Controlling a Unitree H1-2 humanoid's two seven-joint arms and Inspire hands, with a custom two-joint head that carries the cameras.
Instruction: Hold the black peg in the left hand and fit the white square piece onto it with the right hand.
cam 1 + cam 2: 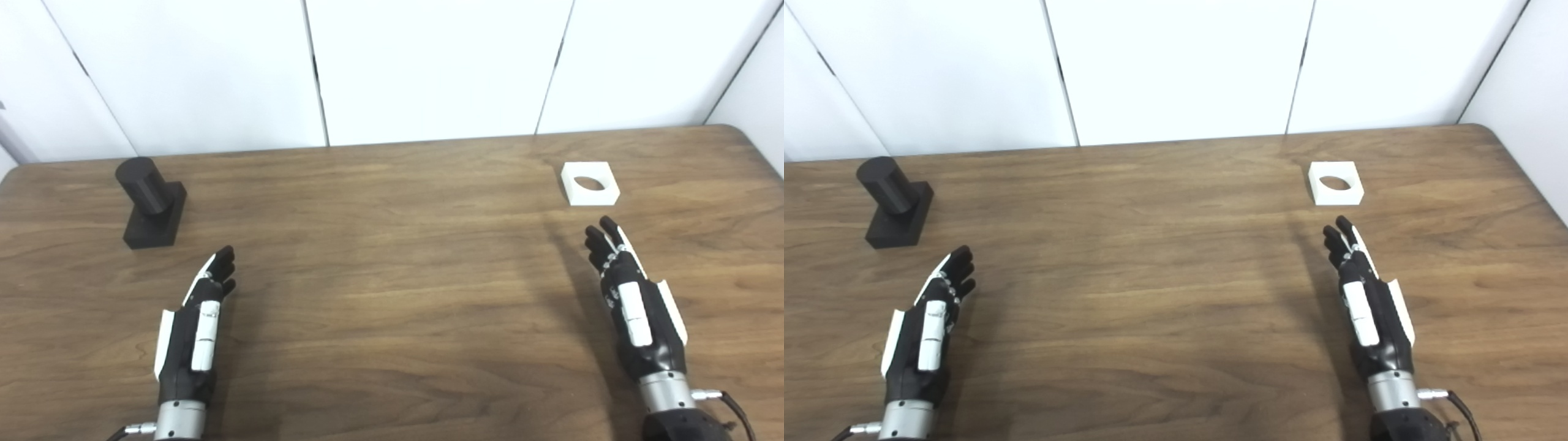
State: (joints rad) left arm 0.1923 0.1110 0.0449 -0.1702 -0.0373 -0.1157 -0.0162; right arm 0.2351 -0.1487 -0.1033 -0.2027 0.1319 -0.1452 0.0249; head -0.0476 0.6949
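The black peg (151, 201), a round post on an oblong base, stands upright at the far left of the wooden table (392, 257). The white square piece (589, 183), with a round hole in it, lies flat at the far right. My left hand (195, 324) is open and empty, fingers stretched forward, to the near right of the peg and apart from it. My right hand (637, 306) is open and empty, its fingertips a short way in front of the white piece, not touching it.
White wall panels (429, 67) stand right behind the table's far edge. The table's rounded far right corner (744, 130) is close to the white piece.
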